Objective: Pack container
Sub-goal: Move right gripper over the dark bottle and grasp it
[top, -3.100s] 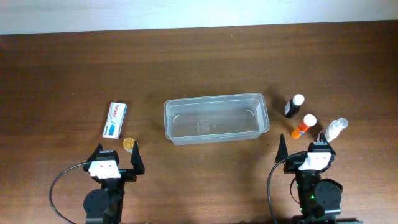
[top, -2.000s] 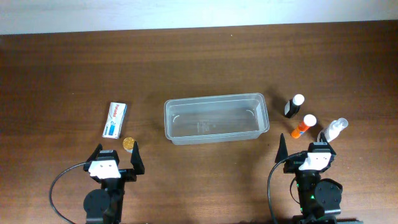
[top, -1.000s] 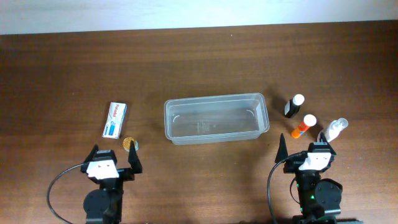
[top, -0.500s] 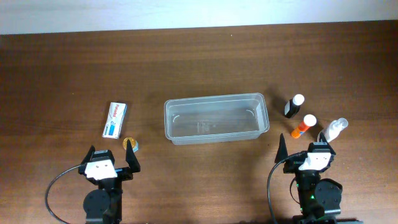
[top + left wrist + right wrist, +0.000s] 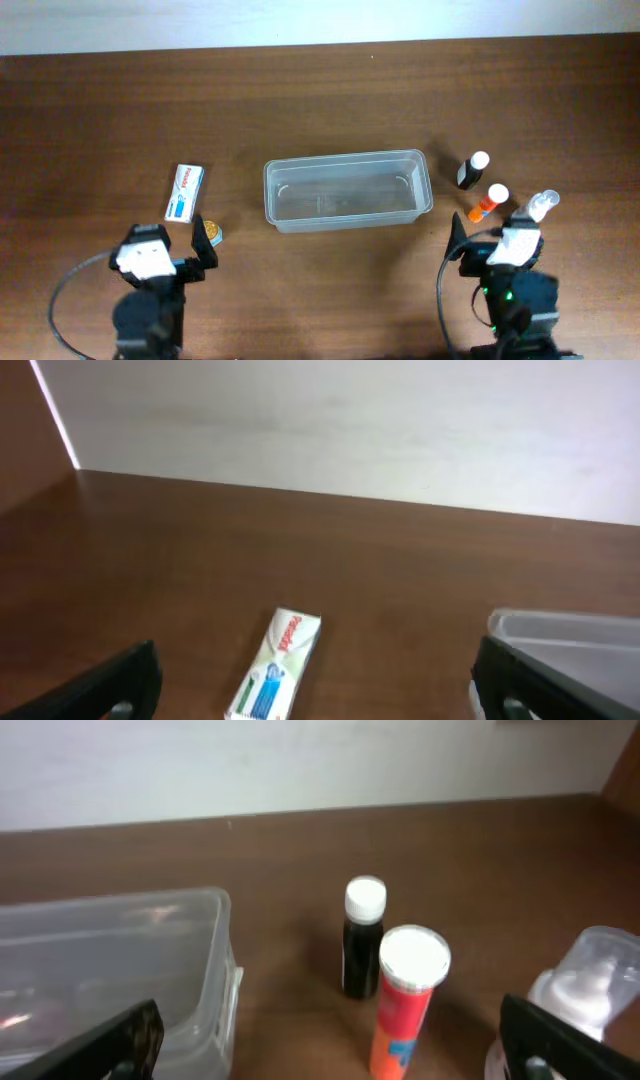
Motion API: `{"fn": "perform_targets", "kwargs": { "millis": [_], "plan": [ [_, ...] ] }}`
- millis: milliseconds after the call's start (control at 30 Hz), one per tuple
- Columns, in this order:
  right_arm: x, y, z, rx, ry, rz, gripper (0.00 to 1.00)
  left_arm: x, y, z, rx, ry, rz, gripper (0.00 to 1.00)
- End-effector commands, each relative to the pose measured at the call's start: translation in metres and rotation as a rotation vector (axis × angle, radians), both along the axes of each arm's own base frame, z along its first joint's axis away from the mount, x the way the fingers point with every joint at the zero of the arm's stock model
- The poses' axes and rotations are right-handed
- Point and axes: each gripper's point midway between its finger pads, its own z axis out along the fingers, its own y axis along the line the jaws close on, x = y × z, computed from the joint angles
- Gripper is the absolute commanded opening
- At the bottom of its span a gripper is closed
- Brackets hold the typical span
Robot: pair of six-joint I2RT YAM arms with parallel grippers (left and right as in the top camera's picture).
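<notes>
The clear plastic container (image 5: 347, 190) stands empty at the table's middle; its corner shows in the left wrist view (image 5: 570, 635) and the right wrist view (image 5: 120, 960). A white toothpaste box (image 5: 184, 192) lies to its left, seen between the left fingers (image 5: 274, 678). A small gold-lidded jar (image 5: 209, 230) sits beside my left gripper (image 5: 165, 250), which is open and empty. Right of the container stand a black bottle (image 5: 470, 170), an orange tube (image 5: 486, 204) and a clear spray bottle (image 5: 532, 208). My right gripper (image 5: 492, 240) is open and empty before the orange tube (image 5: 405, 1000).
The table is dark brown wood (image 5: 320, 90) with a pale wall along its far edge (image 5: 350, 420). The black bottle (image 5: 363, 937) and spray bottle (image 5: 580, 995) stand close together near the orange tube.
My left arm has shifted left and forward. My right arm has moved slightly forward toward the bottles. The objects have not moved.
</notes>
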Motion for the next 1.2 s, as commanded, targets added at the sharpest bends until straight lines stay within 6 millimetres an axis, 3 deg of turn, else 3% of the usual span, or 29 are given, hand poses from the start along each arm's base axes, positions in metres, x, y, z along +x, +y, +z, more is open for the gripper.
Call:
{"fn": "perform_targets", "kwargs": {
  "millis": [0, 100, 267, 400, 467, 633, 800, 1033, 1167],
  "plan": [
    [0.012, -0.003, 0.035, 0.008, 0.088, -0.022, 0.98, 0.016, -0.001, 0.025, -0.003, 0.081, -0.002, 1.00],
    [0.020, -0.001, 0.044, 0.007, 0.226, -0.012, 0.98, 0.029, -0.002, 0.026, 0.002, 0.219, -0.003, 1.00],
    [0.037, 0.006, 0.057, 0.062, 0.484, -0.006, 0.98, 0.042, -0.008, 0.011, 0.000, 0.531, -0.029, 1.00],
    [0.068, 0.011, 0.076, 0.041, 0.644, 0.024, 0.98, 0.058, -0.027, 0.000, -0.054, 0.726, -0.121, 1.00],
    [0.084, 0.009, 0.075, 0.022, 0.679, 0.028, 0.98, 0.062, -0.031, -0.008, -0.069, 0.759, -0.142, 1.00],
    [0.103, -0.010, 0.043, 0.053, 0.773, -0.021, 0.99, 0.064, -0.031, -0.015, -0.069, 0.783, -0.140, 1.00],
    [0.121, -0.034, -0.005, 0.097, 0.893, -0.043, 0.99, 0.066, -0.031, -0.013, -0.069, 0.774, -0.140, 1.00],
    [0.137, -0.036, -0.058, 0.066, 1.025, 0.003, 0.99, 0.066, -0.031, -0.013, -0.068, 0.774, -0.141, 1.00],
    [0.144, -0.037, -0.069, 0.065, 1.027, 0.001, 0.99, 0.066, -0.031, -0.013, -0.068, 0.774, -0.141, 1.00]
  ]
}}
